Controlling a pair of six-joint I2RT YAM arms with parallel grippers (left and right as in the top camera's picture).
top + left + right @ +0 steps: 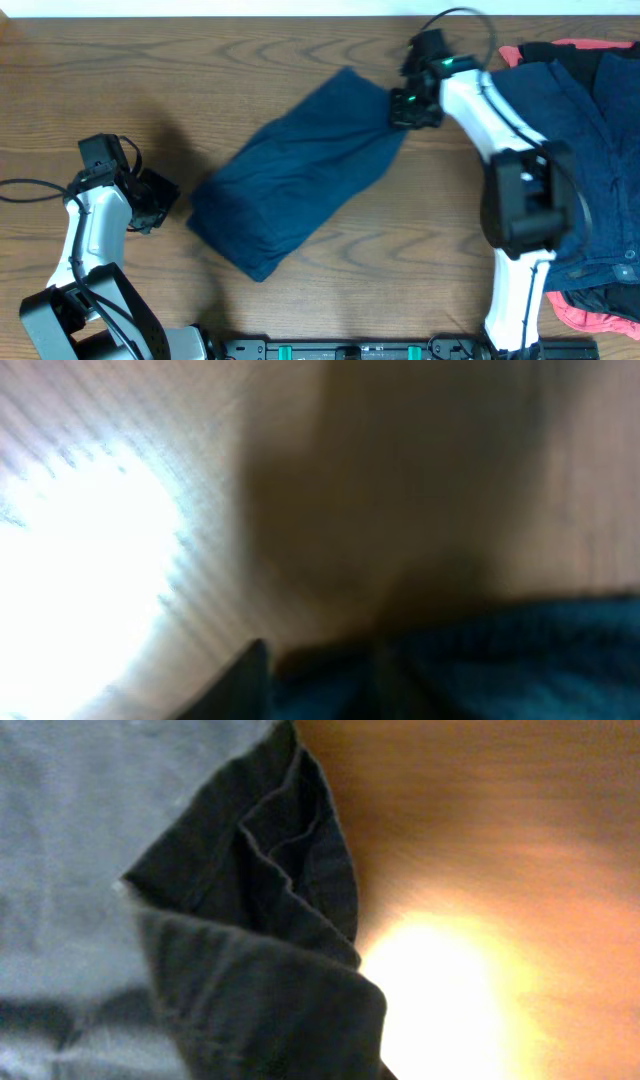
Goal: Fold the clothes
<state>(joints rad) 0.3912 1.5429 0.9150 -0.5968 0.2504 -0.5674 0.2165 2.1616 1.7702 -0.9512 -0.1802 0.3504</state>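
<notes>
A navy garment (295, 170), folded into a long band, lies slantwise on the middle of the table. My right gripper (404, 108) is at its far right corner. In the right wrist view the dark cloth (270, 980) bunches up into the jaws, so the gripper looks shut on it. My left gripper (160, 198) is at the garment's left end, just beside its edge. The left wrist view is blurred. It shows two finger tips (250, 665) and navy cloth (500, 660) low in the frame, with the jaws apart.
A pile of clothes sits at the table's right edge: navy ones (600, 150), a coral-red one (590, 315) and a black one (545, 50). The wooden table (120, 90) shows at the left and back. The arm bases stand along the front edge.
</notes>
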